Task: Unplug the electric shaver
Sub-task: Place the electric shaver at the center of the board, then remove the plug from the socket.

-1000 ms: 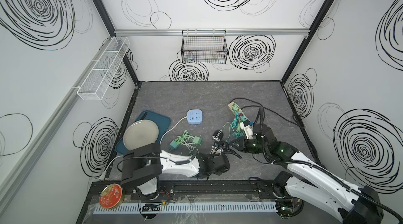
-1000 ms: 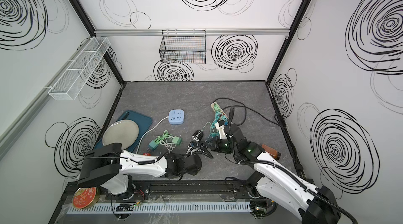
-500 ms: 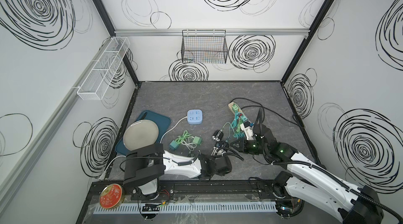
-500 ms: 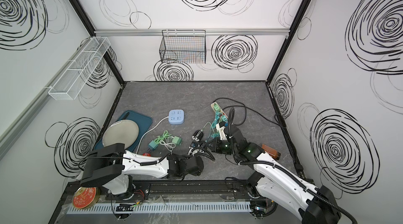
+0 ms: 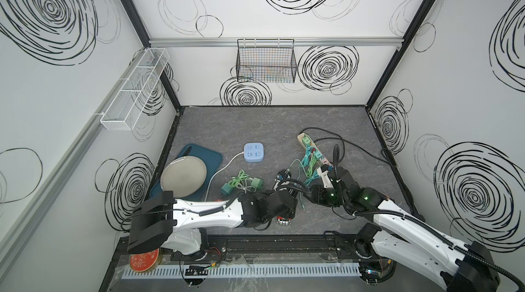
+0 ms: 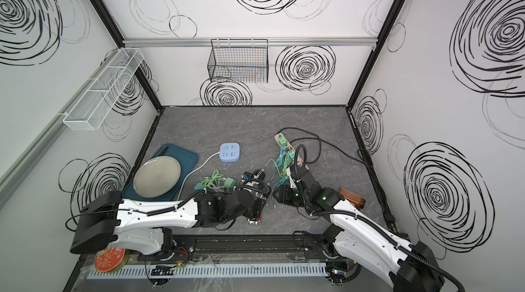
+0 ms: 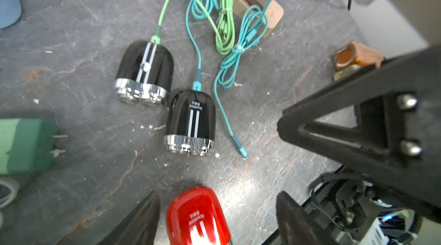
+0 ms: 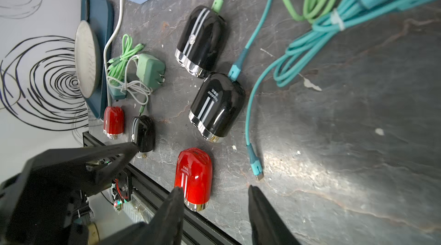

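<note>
Red shaver between parted left jaws, teal plug beside

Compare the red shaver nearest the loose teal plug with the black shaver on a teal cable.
Colour: the red shaver is glossy red, the black shaver glossy black. Cable: the black shaver has a teal cable plugged into its rounded end; the red shaver has none. Both are dome-shaped, with white stripes and chrome heads.
</note>
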Controlling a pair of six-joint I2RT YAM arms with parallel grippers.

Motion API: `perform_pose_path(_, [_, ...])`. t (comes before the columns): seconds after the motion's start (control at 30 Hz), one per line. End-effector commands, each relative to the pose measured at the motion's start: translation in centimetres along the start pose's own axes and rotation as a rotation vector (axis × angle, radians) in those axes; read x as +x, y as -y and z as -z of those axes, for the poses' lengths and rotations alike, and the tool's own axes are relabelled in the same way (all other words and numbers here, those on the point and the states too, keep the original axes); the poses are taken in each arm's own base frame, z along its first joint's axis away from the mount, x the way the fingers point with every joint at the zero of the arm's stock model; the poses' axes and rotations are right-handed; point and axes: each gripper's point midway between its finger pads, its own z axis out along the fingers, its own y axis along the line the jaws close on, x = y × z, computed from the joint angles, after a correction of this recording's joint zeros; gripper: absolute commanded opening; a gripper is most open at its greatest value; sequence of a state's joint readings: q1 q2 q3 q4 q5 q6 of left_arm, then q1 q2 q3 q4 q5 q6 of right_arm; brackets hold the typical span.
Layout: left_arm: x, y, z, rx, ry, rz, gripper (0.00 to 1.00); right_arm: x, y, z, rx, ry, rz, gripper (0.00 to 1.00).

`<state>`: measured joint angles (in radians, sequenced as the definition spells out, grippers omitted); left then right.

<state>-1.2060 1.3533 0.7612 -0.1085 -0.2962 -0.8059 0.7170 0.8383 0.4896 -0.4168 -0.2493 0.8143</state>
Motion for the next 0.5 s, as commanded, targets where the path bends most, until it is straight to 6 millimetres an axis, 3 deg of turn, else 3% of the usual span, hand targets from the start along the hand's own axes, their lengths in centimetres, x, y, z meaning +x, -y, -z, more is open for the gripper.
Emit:
perform_pose_path(0.0, [-2.9,-0.3,-0.1,0.060,0.034,-0.023,0.77,-2.1,0.2,2.0,0.055,0.106,0.020,0.51])
perform_pose_path(0.2, [-8.6,-1.2,-0.7,0.066,0.105,-0.048,0.77,-6.9,2.3,5.4,0.173,0.271,-0.020,0.54])
perform_pose_path(0.37, [-9.9,-1.1,-1.5,0.113,0.117,-0.030,0.77,-10.7,4.0,6.5,0.266,0.326,0.032,0.58])
perform_pose_path(0.47, [-9.9,-1.1,-2.0,0.133,0.111,-0.026,0.77,-12.4,4.9,5.8,0.335,0.301,0.085,0.62])
